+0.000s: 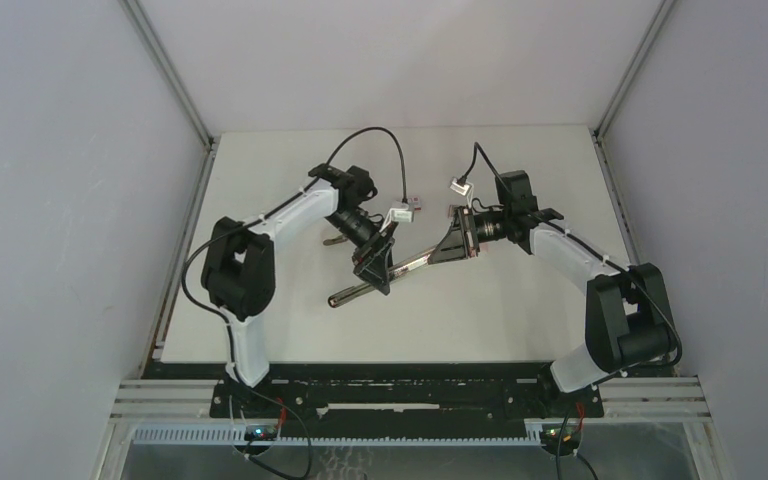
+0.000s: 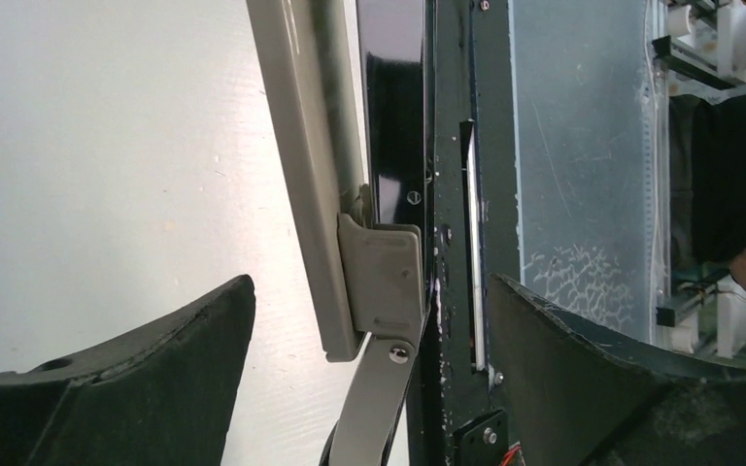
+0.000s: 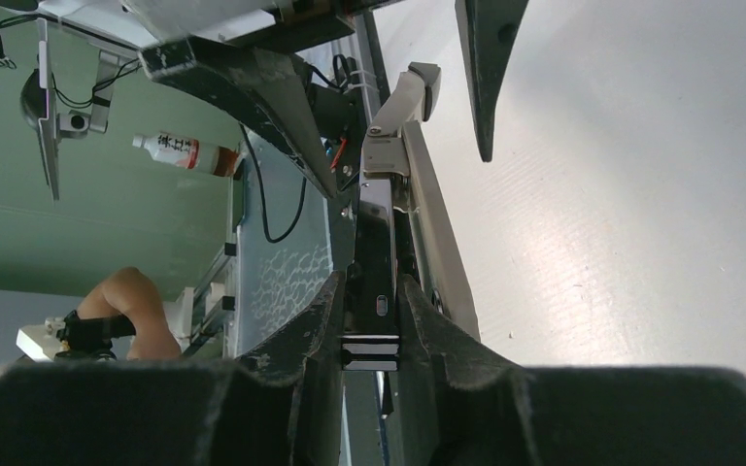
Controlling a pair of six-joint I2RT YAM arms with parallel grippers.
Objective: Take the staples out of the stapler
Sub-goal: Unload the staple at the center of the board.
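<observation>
The stapler [image 1: 407, 265], long, black and grey metal, is held above the table between both arms. My right gripper [image 1: 457, 241] is shut on its black end [image 3: 370, 320]; in the right wrist view the gripper [image 3: 369, 291] pinches it from both sides. My left gripper [image 1: 375, 264] is open around the stapler's other part. In the left wrist view the gripper [image 2: 371, 286] has its fingers [image 2: 155, 379] wide apart, clear of the grey metal arm [image 2: 381, 282]. No staples show in any view.
A small red-and-white box [image 1: 415, 204] lies on the white table [image 1: 520, 310] behind the stapler. A small metal object [image 1: 335, 240] lies under the left forearm. Grey walls stand on three sides. A person's hand [image 3: 131, 306] shows beyond the near edge.
</observation>
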